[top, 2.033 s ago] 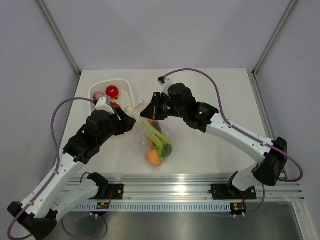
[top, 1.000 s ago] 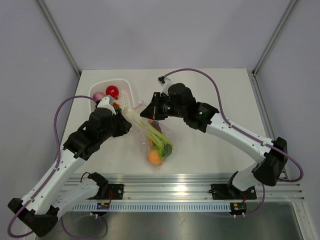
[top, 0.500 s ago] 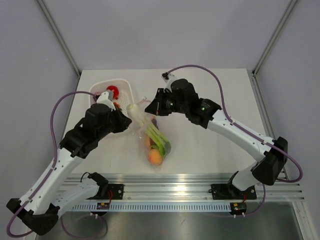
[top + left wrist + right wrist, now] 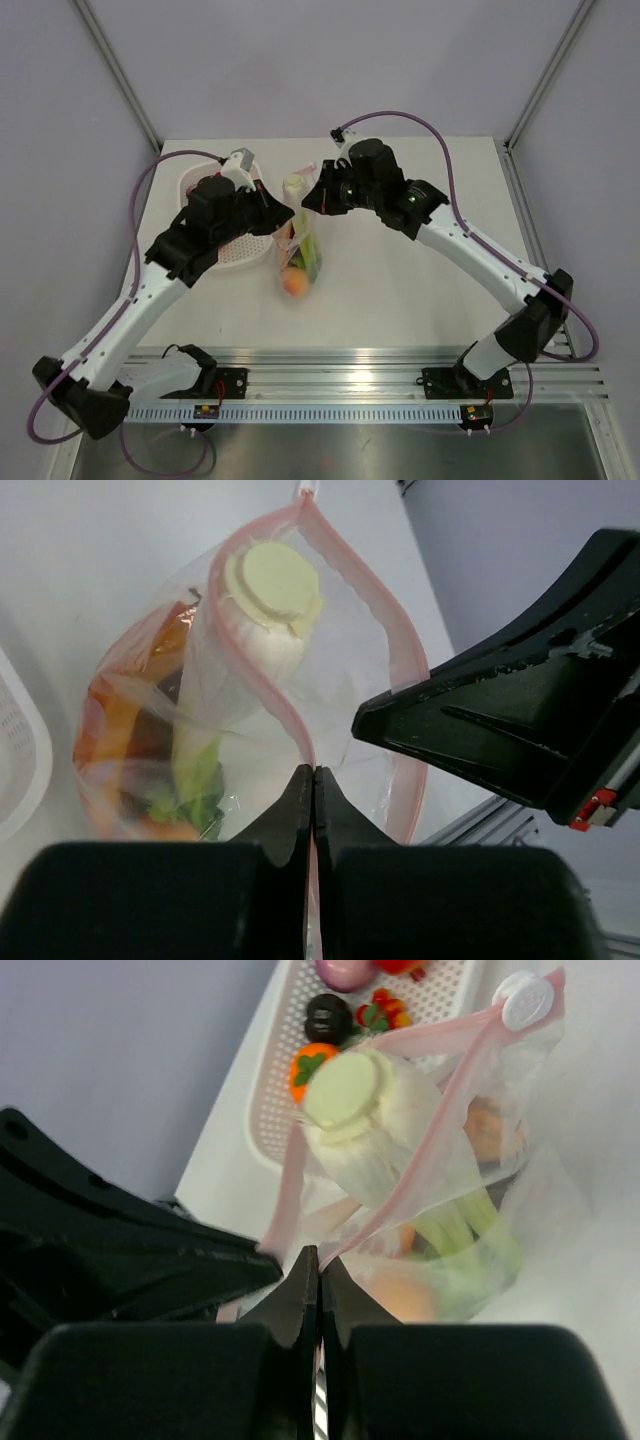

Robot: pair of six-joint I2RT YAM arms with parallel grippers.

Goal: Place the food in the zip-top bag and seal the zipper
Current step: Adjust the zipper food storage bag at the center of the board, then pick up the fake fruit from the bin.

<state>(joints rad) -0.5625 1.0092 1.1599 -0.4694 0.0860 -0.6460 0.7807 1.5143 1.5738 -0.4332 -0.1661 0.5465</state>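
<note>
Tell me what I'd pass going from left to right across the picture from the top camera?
Left arm's base → white basket → zip-top bag with food inside → right arm's base.

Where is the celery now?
In the top view the celery sits inside the zip-top bag, just right of the white basket, with the left gripper and right gripper pinching the bag's mouth.

Both arms are rising and shifting toward the table's far side, lifting the zip-top bag (image 4: 297,255) off the surface. It is now hanging upright between the left gripper (image 4: 313,780) and the right gripper (image 4: 318,1265). The celery stalk (image 4: 293,186) is tipping up on end. The left arm is swinging over the white basket (image 4: 240,262).
</note>
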